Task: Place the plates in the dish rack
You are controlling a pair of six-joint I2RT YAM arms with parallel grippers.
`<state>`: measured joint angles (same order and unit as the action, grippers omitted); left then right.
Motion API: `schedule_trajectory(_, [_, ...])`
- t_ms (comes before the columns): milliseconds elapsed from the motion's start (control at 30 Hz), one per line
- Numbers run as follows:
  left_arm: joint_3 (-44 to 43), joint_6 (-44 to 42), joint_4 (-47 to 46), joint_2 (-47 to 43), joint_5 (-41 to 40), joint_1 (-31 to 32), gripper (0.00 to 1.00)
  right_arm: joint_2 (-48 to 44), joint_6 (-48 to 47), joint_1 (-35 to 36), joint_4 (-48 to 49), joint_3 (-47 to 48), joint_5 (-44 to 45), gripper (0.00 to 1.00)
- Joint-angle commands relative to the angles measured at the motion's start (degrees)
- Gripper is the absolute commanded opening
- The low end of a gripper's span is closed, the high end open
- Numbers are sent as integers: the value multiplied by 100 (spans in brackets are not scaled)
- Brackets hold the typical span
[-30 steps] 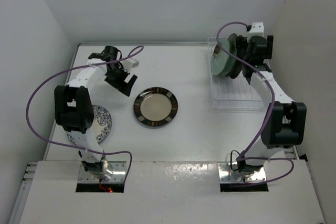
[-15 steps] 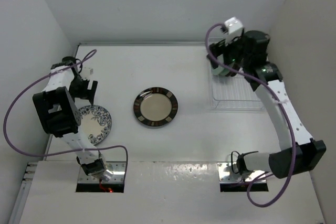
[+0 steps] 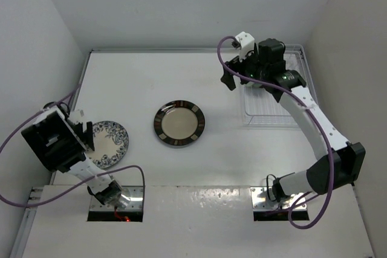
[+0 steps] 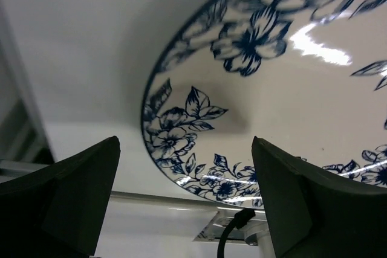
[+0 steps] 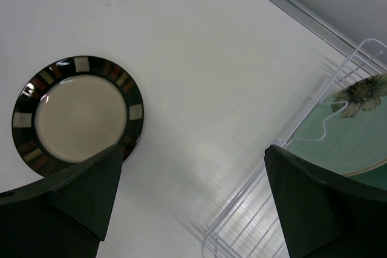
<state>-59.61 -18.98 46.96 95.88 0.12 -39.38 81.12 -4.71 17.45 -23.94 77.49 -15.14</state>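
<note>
A white-blue floral plate [image 3: 112, 143] lies flat at the near left; it fills the left wrist view [image 4: 272, 89]. My left gripper [image 3: 86, 134] is open and empty, low at that plate's left rim [image 4: 184, 209]. A cream plate with a brown patterned rim [image 3: 179, 124] lies mid-table and shows in the right wrist view [image 5: 78, 116]. My right gripper [image 3: 231, 80] is open and empty [image 5: 190, 209], held above the table between that plate and the dish rack [image 3: 272, 113]. A mint-green flower plate [image 5: 351, 137] stands in the rack [image 5: 260, 222]. My right arm hides the rack's plates in the top view.
White walls close in the table on the left, back and right. The rack sits in the back right corner. The table's left edge rail [image 4: 18, 119] runs just beside my left gripper.
My left arm swung from the back left down to the floral plate's left rim. My right gripper left the plates in the rack and moved left, out over the table.
</note>
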Motion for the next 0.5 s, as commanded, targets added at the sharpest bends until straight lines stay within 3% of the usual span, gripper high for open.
schedule_trajectory(0, [397,-509,-81,-87,620,-411,92,-149,14,162,346,64,-69,100])
schedule_trajectory(67, [521,-747,-82,-7,953,-570,85,-158,-3,188,452,64,-25,100])
schedule_trajectory(100, [521,-747,-82,88,1050,-650,72,-149,-12,267,539,82,-7,100])
schedule_trajectory(167, [521,-896,-82,150,1244,-852,57,-132,-39,311,558,125,46,100])
schedule_trajectory(200, [521,-966,-82,151,1419,-957,41,-132,-65,364,566,160,72,100])
schedule_trajectory(333, [364,-1020,-29,256,1596,-1098,0,-193,-135,460,707,99,212,100])
schedule_trajectory(467, [-40,-1273,461,204,1920,-1160,0,-255,-153,505,768,3,266,100])
